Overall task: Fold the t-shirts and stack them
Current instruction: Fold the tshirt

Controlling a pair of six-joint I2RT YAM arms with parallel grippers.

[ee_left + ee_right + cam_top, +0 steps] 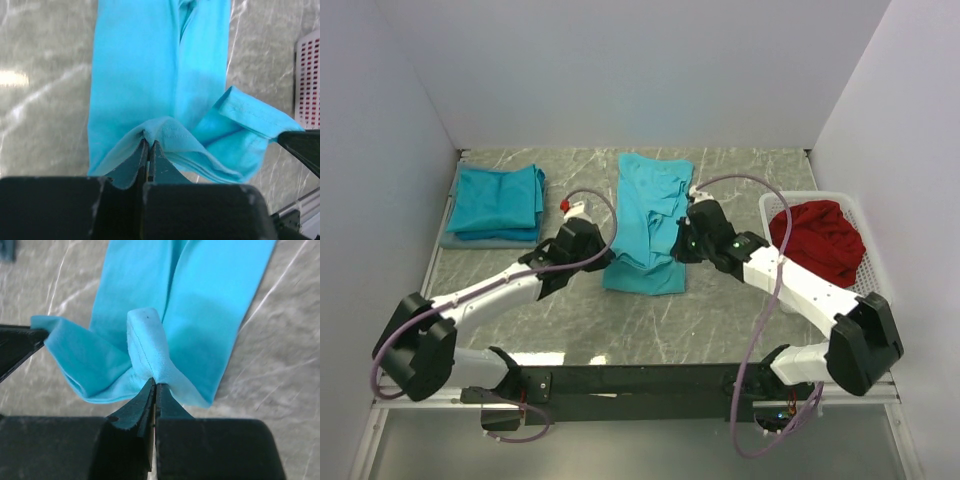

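Strip-folded shirt (645, 225) mid-table, running toward 12; left gripper (148, 145) and right gripper (153, 385) each clamped on its near hem; raise both level, carry hem toward 12, keep corners even; stack (498, 203) at 10.

A raised fold of the turquoise-blue soft cloth t-shirt (200, 300) is pinched tight between the closed black fingers of the right gripper (152, 385). The shirt is seen laid out long and narrow across the grey marbled table (280, 365). Its left corner is met by a black wedge-shaped tip (15, 345) at the frame's edge.
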